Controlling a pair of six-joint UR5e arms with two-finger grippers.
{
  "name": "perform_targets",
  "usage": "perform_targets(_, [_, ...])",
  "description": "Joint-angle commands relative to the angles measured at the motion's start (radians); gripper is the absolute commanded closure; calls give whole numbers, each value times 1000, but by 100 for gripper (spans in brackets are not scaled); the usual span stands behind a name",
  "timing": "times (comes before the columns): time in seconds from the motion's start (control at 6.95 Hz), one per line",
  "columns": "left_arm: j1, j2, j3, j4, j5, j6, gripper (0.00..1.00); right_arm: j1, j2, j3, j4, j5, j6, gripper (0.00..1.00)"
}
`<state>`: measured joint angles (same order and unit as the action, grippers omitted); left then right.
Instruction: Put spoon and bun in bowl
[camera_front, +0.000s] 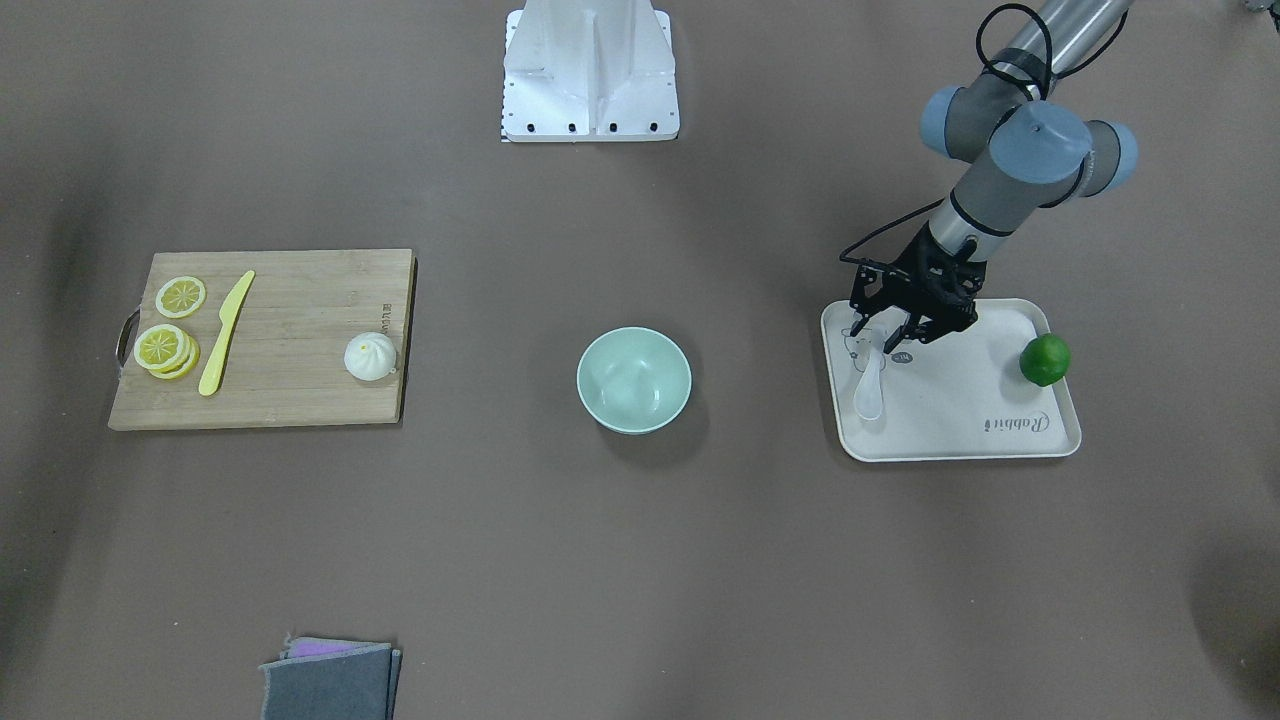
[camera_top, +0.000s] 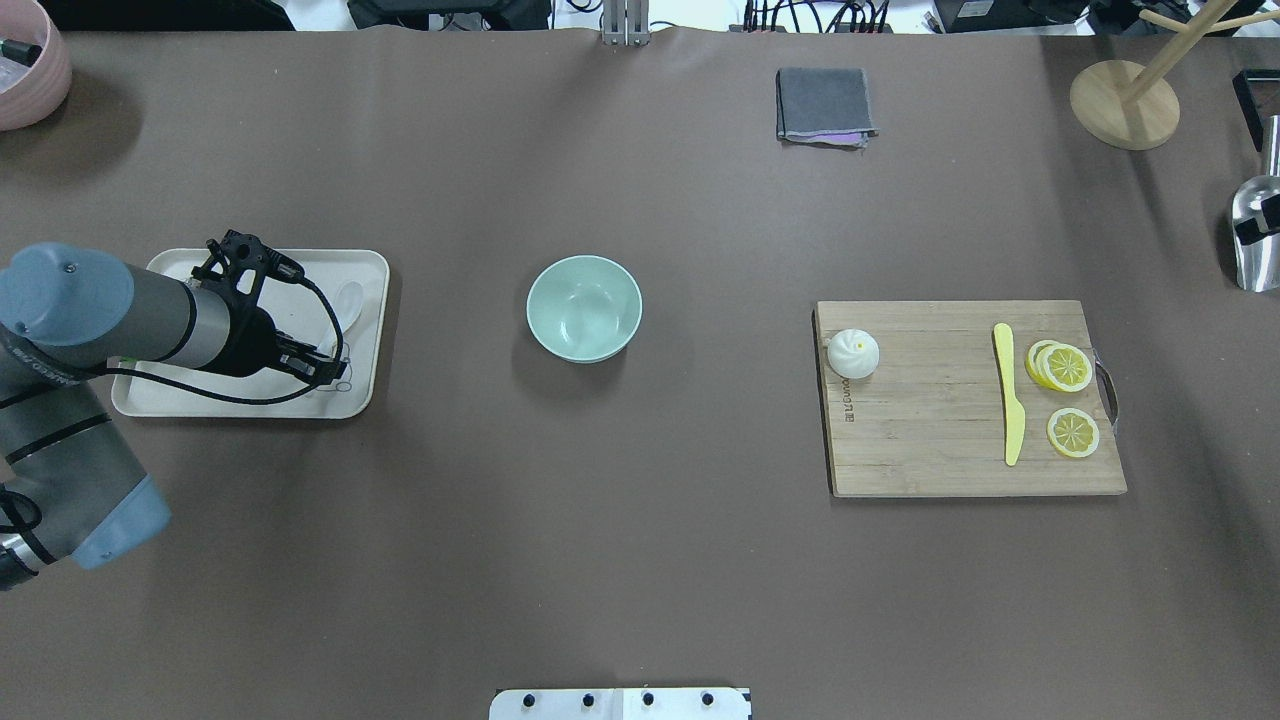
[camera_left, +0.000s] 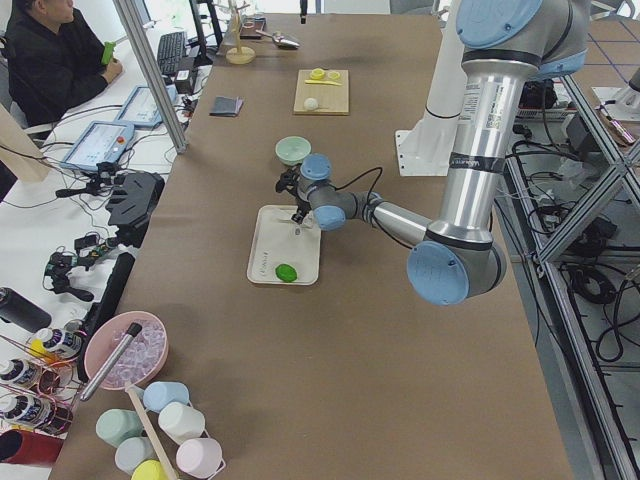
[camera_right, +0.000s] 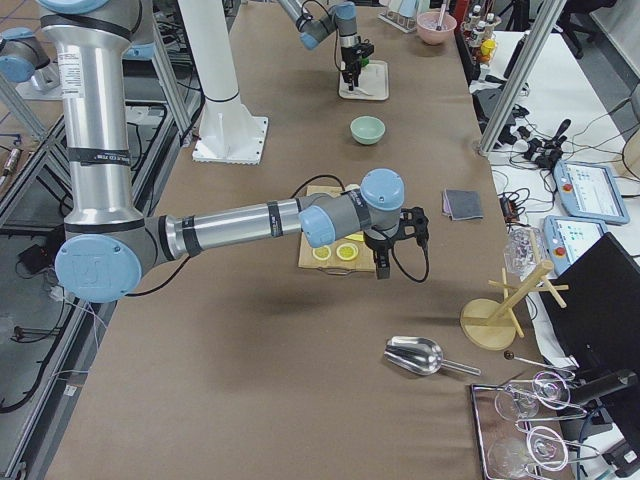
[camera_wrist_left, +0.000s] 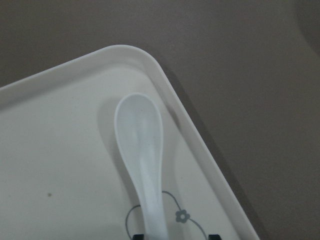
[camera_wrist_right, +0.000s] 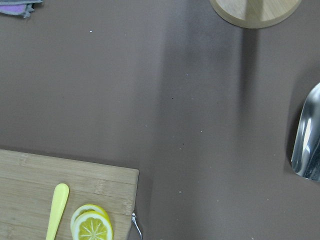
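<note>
Left gripper (camera_front: 877, 343) open, seemingly straddling white ceramic soup spoon (camera_front: 868, 392) handle on cream tray (camera_front: 960, 425), worktop (camera_front: 640, 560) left end. Right gripper (camera_right: 383, 265): empty, can't tell whether open.

The left arm (camera_front: 1000, 190) and right arm (camera_right: 230, 222) are silver tubing with grey joints and pale blue round caps. A black cable (camera_front: 900, 224) loops to the left's black, skeletal tool (camera_front: 877, 338). Dark screws line their white base (camera_front: 590, 75).
</note>
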<state>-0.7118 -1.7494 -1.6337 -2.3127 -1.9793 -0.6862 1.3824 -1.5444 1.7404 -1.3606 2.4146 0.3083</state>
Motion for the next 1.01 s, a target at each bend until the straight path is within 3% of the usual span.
perform_targets(0.0, [0, -8, 3, 13, 2, 2, 47, -8, 1, 1, 0, 0, 0, 0])
perform_targets(0.72, [-2, -30, 46, 12, 7, 4, 48, -71, 52, 1, 2, -9, 56, 0])
perform_targets(0.86, [-3, -30, 49, 12, 5, 4, 57, -80, 59, 4, 2, -14, 70, 0])
